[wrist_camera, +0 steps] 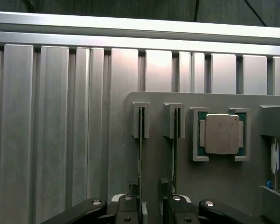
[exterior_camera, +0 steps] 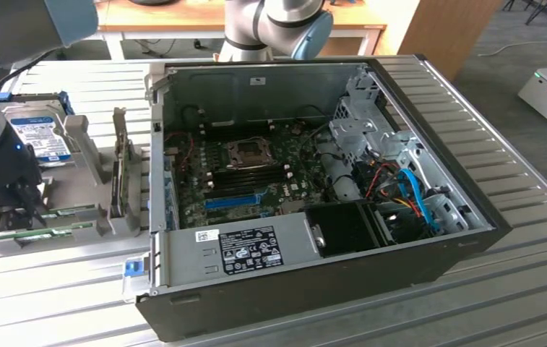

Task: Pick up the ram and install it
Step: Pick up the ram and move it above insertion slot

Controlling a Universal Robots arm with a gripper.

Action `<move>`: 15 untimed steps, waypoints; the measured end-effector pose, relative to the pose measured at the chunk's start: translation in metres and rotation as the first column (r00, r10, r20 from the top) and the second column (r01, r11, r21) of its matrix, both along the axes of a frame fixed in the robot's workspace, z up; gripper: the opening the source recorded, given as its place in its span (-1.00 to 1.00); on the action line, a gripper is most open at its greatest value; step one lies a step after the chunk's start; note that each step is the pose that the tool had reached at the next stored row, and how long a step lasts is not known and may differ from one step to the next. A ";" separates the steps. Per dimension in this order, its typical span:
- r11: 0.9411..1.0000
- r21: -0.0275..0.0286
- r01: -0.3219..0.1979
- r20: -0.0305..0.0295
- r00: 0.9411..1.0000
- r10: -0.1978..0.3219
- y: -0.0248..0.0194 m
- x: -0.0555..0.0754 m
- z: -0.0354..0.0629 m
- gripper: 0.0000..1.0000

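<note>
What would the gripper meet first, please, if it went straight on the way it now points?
Probably the ram standing edge-on in the grey holder, just ahead of the gripper; depth is unclear.

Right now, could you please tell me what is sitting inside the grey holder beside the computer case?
Two ram sticks on edge, a processor chip and a hard drive. The open gripper hides the sticks' ends nearest it.
</note>
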State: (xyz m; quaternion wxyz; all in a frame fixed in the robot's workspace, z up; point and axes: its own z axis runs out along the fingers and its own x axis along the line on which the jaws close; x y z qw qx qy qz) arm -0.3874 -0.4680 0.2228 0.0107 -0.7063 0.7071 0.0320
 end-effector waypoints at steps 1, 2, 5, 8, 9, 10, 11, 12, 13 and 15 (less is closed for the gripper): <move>1.000 0.000 0.000 0.000 1.000 0.000 0.0000 0.000 -0.0015 -0.41; 1.000 0.000 0.000 0.000 1.000 0.000 -0.0001 0.000 -0.0031 -0.41; 1.000 0.000 0.000 0.000 1.000 0.000 -0.0001 0.000 -0.0058 -0.41; 1.000 0.000 0.000 0.000 1.000 0.000 -0.0001 0.000 -0.0058 -0.41; 1.000 0.000 0.000 0.000 1.000 0.000 -0.0004 0.000 -0.0059 -0.41; 1.000 0.000 0.000 0.000 1.000 0.000 -0.0010 0.000 -0.0061 -0.41; 1.000 0.000 0.000 0.000 1.000 0.000 -0.0019 0.000 -0.0060 -0.41; 1.000 0.000 0.000 0.000 1.000 0.000 -0.0028 0.000 -0.0059 -0.41; 1.000 0.000 0.000 0.000 1.000 0.000 -0.0036 0.000 -0.0060 -0.41; 1.000 0.000 0.000 0.000 1.000 0.000 -0.0040 0.000 -0.0059 -0.41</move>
